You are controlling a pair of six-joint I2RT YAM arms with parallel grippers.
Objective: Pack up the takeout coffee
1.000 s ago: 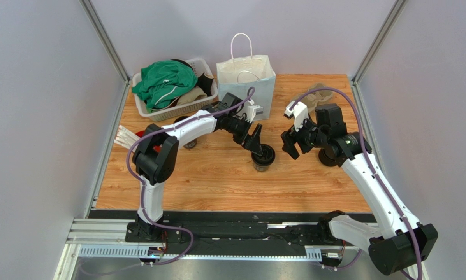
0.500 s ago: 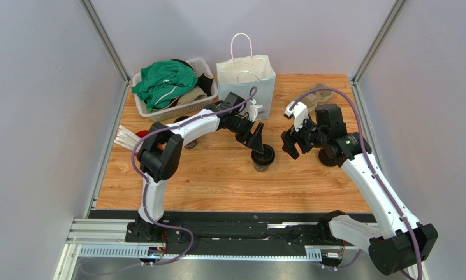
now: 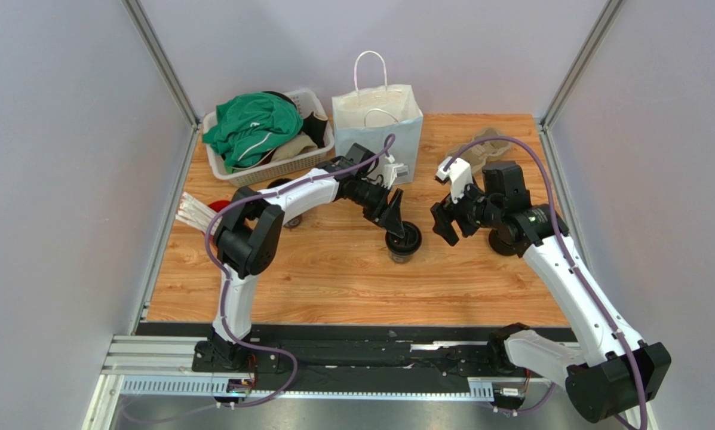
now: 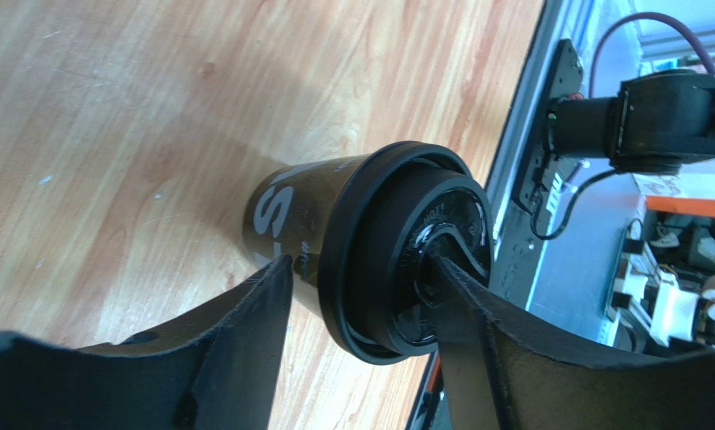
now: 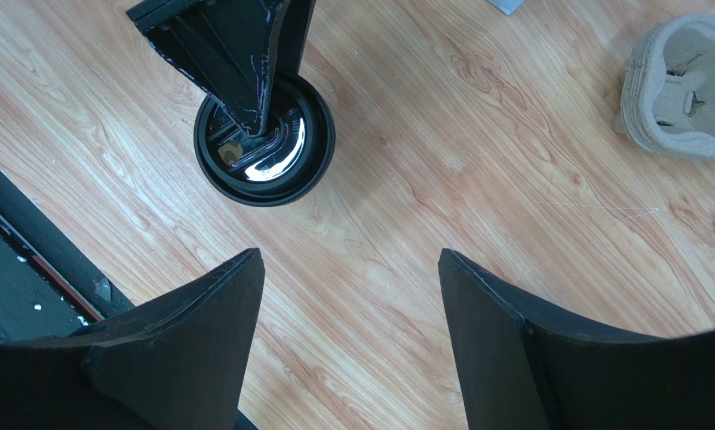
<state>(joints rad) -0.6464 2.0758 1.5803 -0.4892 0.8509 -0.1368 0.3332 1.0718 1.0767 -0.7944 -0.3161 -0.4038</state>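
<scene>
The takeout coffee [image 3: 405, 243], a black paper cup with a black lid, stands upright mid-table. In the left wrist view the cup [image 4: 291, 213] shows pale lettering on its wall. My left gripper [image 3: 395, 226] [image 4: 359, 262] straddles the lid's rim, with one fingertip [image 4: 443, 269] on the lid's top. The other fingertip [image 4: 276, 269] is at the cup's outer wall; whether it touches is unclear. My right gripper [image 3: 444, 224] [image 5: 349, 255] hovers open just right of the cup [image 5: 293, 175], with only bare wood between its fingers.
A white paper bag [image 3: 379, 125] with handles stands open behind the cup. A basket [image 3: 244, 170] of clothes is at the back left. White straws [image 3: 190, 211] lie by the left edge. A beige object [image 3: 483, 148] [image 5: 684, 90] and a squat black piece [image 3: 504, 242] sit right.
The left jaws have narrowed around the cup's lid rim, and the left arm's elbow has shifted slightly. The cup and the right arm have stayed put.
</scene>
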